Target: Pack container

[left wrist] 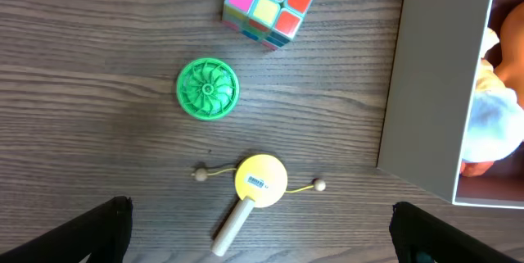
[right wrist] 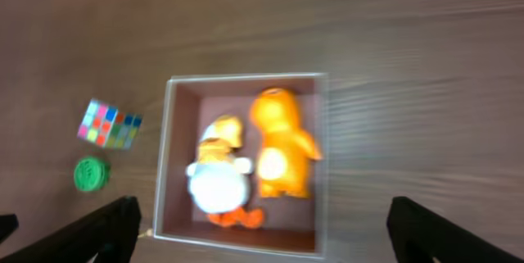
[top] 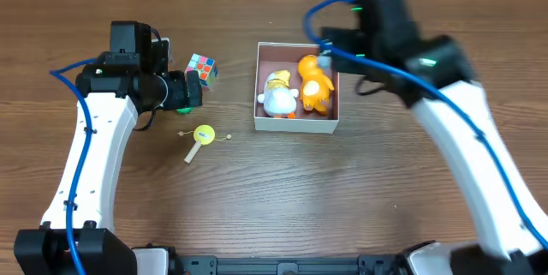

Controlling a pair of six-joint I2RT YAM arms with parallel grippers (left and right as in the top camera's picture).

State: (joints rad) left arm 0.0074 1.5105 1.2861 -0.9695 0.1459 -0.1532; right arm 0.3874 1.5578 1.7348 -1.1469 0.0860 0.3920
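Note:
The container [top: 295, 124] is a square box with white walls and a pinkish-brown inside, at the table's middle. It holds a white and orange duck toy [top: 278, 95] and an orange toy [top: 314, 82], side by side. It also shows in the right wrist view [right wrist: 246, 77] and the left wrist view [left wrist: 430, 83]. My right gripper [top: 334, 45] hangs open and empty above the box's far right corner [right wrist: 262, 230]. My left gripper [top: 187, 92] is open and empty, left of the box, above the loose toys [left wrist: 262, 230].
A colourful puzzle cube [left wrist: 273, 1] lies left of the box [top: 202, 68]. A green round disc [left wrist: 207, 89] lies below it. A yellow rattle drum with a wooden handle [left wrist: 260, 181] lies nearer the front [top: 203, 136].

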